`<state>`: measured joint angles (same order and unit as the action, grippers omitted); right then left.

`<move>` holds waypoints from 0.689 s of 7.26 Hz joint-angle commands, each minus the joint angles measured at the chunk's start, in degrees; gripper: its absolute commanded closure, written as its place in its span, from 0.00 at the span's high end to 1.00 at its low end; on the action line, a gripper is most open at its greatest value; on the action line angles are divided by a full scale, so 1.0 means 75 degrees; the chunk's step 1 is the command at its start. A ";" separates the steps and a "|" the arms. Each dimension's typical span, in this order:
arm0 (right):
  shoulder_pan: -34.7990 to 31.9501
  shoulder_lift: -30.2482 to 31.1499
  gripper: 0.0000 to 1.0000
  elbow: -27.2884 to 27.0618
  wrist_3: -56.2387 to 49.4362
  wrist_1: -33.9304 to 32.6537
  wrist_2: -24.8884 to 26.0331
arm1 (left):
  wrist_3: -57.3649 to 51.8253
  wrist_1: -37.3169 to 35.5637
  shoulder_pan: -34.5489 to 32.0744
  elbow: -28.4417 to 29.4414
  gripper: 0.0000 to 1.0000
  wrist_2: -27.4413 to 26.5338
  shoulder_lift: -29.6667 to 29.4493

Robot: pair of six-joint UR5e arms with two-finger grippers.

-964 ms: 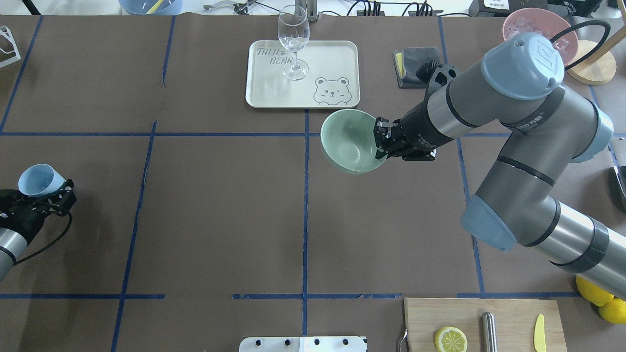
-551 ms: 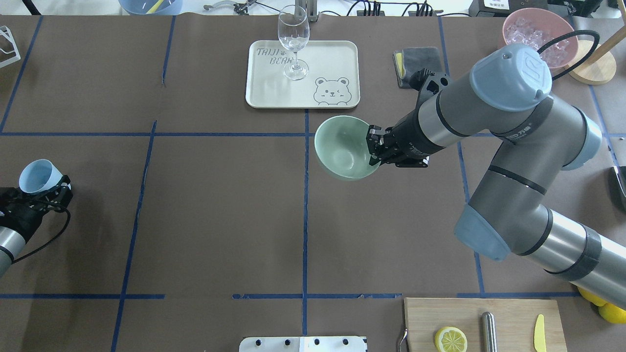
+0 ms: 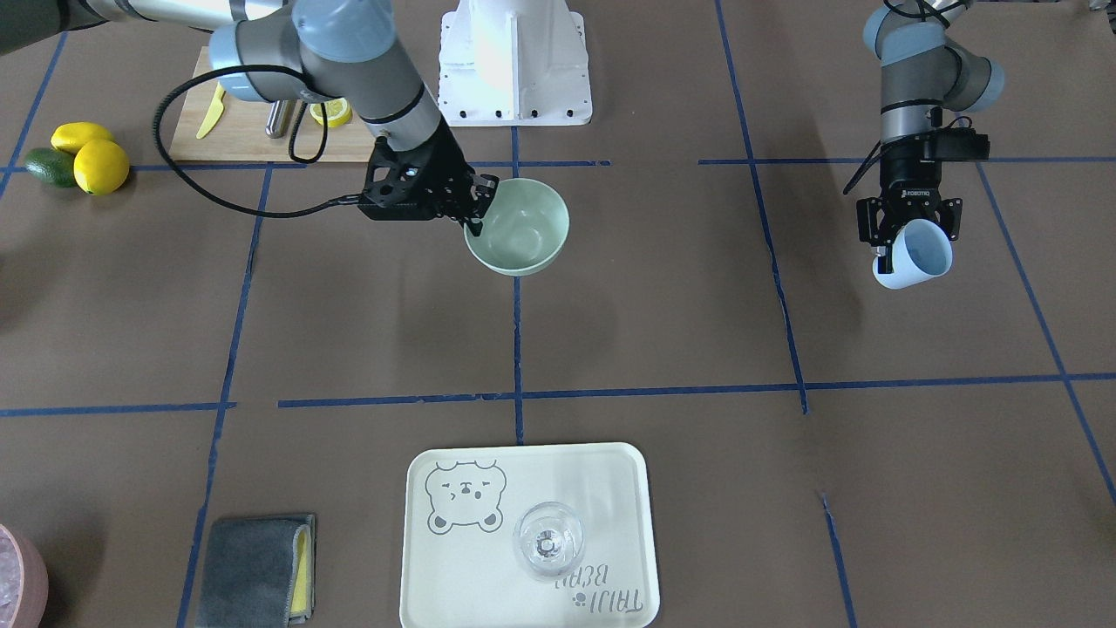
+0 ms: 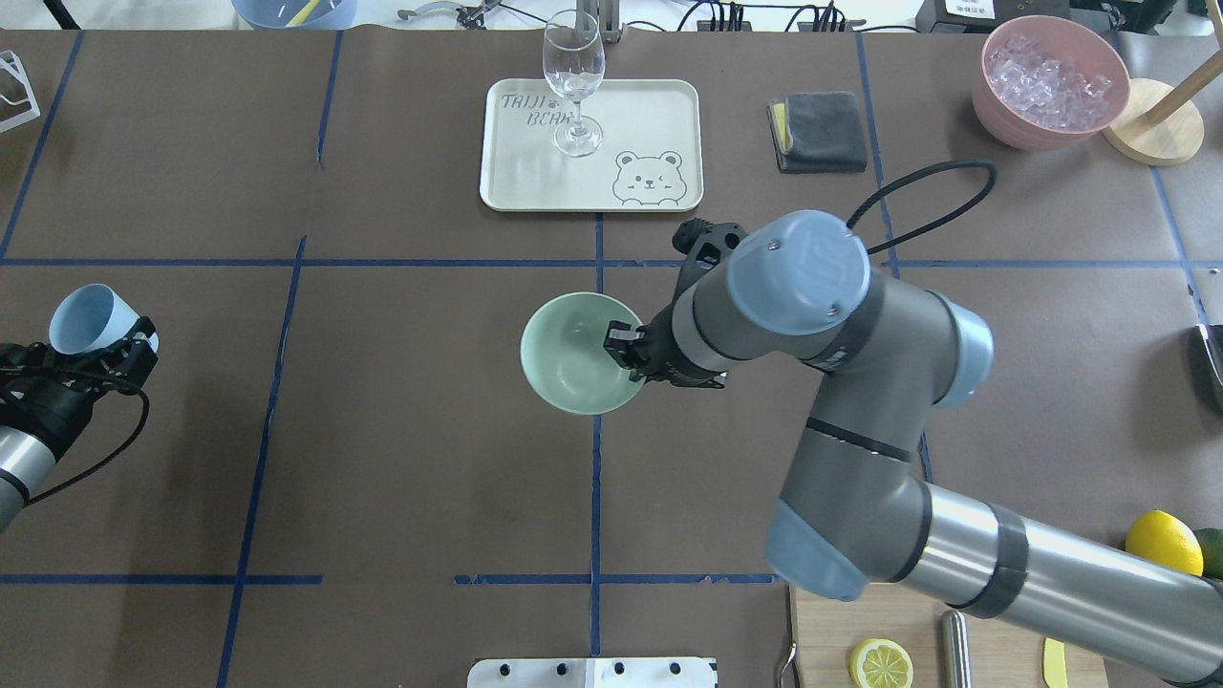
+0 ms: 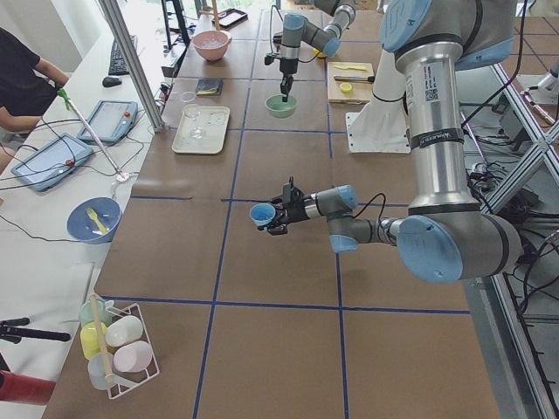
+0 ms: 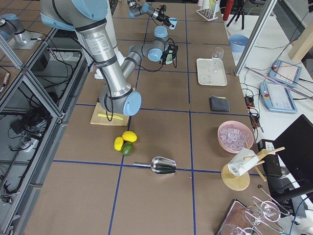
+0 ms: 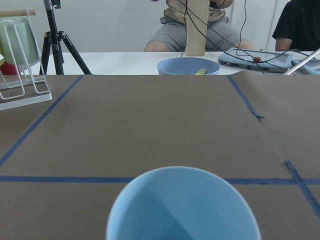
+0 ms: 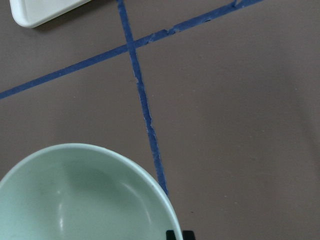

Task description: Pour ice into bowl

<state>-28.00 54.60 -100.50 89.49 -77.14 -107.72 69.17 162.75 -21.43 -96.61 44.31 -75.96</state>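
My right gripper [image 4: 623, 350] is shut on the near-right rim of the pale mint-green bowl [image 4: 571, 355]. It holds the bowl upright over the table's middle, on the blue centre tape line. The bowl looks empty in the front-facing view [image 3: 521, 228] and in the right wrist view [image 8: 75, 200]. My left gripper [image 4: 122, 352] is shut on a light blue cup [image 4: 82, 317] over the left part of the table, tilted outward. The part of the cup's inside seen in the left wrist view [image 7: 182, 210] shows no ice. Ice cubes [image 4: 1049, 75] fill a pink container [image 4: 994, 100] at the far right.
A cream tray [image 4: 650, 105] with a clear wine glass [image 4: 573, 72] stands behind the bowl. A grey cloth [image 4: 820, 130] lies to its right. A cutting board [image 4: 831, 621] with a lemon half [image 4: 880, 663], whole lemons [image 4: 1162, 541] and a metal scoop [image 6: 164, 165] are on the right side.
My right arm has carried the bowl from just in front of the tray toward the robot and leftward, onto the centre line. My left gripper with the cup has shifted slightly away.
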 commanded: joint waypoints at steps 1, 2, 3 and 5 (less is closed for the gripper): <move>0.0369 -0.1507 0.00 0.1662 0.0068 -0.0085 0.0638 | -0.0886 -0.0009 -0.0328 -0.0616 0.00 0.0022 -0.0031; 0.0532 -0.1967 0.00 0.2389 0.0091 -0.0062 0.0755 | -0.0948 -0.0009 -0.0481 -0.0700 0.00 0.0045 -0.0101; 0.0708 -0.2215 0.00 0.2825 0.0080 0.0135 0.1128 | -0.1390 0.0003 -0.0633 -0.0979 0.00 0.0370 -0.0114; 0.0803 -0.2276 0.00 0.2865 0.0115 0.0149 0.1132 | -0.2807 -0.0009 -0.0717 -0.1075 0.00 0.0538 -0.0264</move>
<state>-22.52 38.18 -79.78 90.27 -76.27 -99.62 53.74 162.75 -26.41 -104.16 47.65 -77.06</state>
